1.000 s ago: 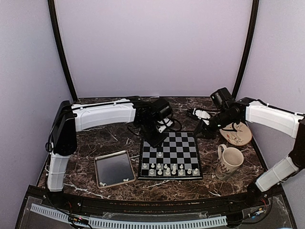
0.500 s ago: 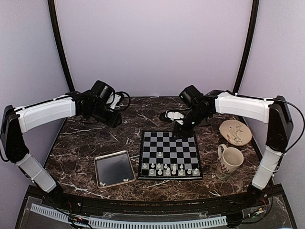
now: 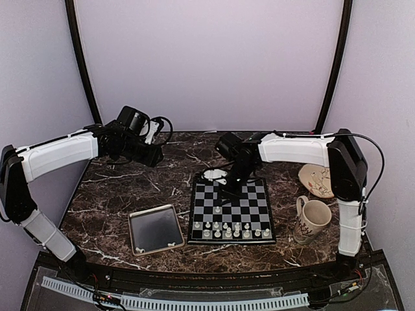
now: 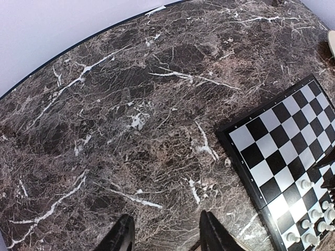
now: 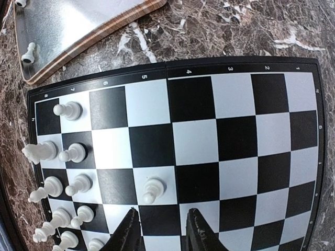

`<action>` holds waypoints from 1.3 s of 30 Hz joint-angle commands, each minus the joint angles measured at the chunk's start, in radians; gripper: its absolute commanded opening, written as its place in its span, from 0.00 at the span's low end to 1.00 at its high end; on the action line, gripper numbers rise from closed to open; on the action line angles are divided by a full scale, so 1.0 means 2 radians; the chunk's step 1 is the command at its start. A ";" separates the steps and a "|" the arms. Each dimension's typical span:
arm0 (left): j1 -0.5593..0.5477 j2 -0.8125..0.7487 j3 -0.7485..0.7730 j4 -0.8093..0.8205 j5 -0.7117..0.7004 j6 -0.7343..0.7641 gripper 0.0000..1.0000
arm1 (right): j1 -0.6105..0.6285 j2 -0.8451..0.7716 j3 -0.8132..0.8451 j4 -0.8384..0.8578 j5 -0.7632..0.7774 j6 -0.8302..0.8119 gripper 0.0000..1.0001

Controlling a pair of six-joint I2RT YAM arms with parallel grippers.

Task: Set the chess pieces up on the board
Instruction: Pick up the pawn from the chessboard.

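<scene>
The board (image 3: 249, 201) lies at mid-table. Several whitish chess pieces (image 3: 230, 230) stand in two rows along its near edge, and one lone pawn (image 3: 216, 210) stands further in. My right gripper (image 3: 225, 191) hangs over the board's far half. In the right wrist view the right gripper (image 5: 161, 232) is open and empty over the board (image 5: 235, 141), with the lone pawn (image 5: 153, 189) just ahead of the gap between its fingers. My left gripper (image 3: 154, 157) is at the back left, away from the board. In the left wrist view it (image 4: 167, 238) is open over bare marble.
A silver tray (image 3: 154, 223) lies left of the board, with two small pieces (image 3: 172, 243) at its near rim. A mug (image 3: 312, 219) stands right of the board and a patterned plate (image 3: 319, 179) behind it. Purple walls close in the table.
The left arm pulled back from the board's far left corner to the back left, and its jaws widened. The right arm swung left from beside the plate to over the board.
</scene>
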 commanded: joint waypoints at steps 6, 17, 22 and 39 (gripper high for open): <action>0.000 -0.012 -0.006 0.003 0.004 0.009 0.45 | 0.018 0.031 0.022 -0.009 0.001 0.008 0.28; 0.000 -0.004 -0.005 0.000 0.005 0.008 0.45 | 0.019 0.040 0.025 -0.009 -0.001 0.012 0.12; 0.000 -0.002 -0.004 -0.001 0.006 0.011 0.44 | 0.019 0.034 0.022 -0.007 0.001 0.016 0.06; 0.000 0.010 -0.001 -0.006 0.009 0.014 0.44 | -0.035 -0.059 -0.063 0.010 0.017 0.023 0.04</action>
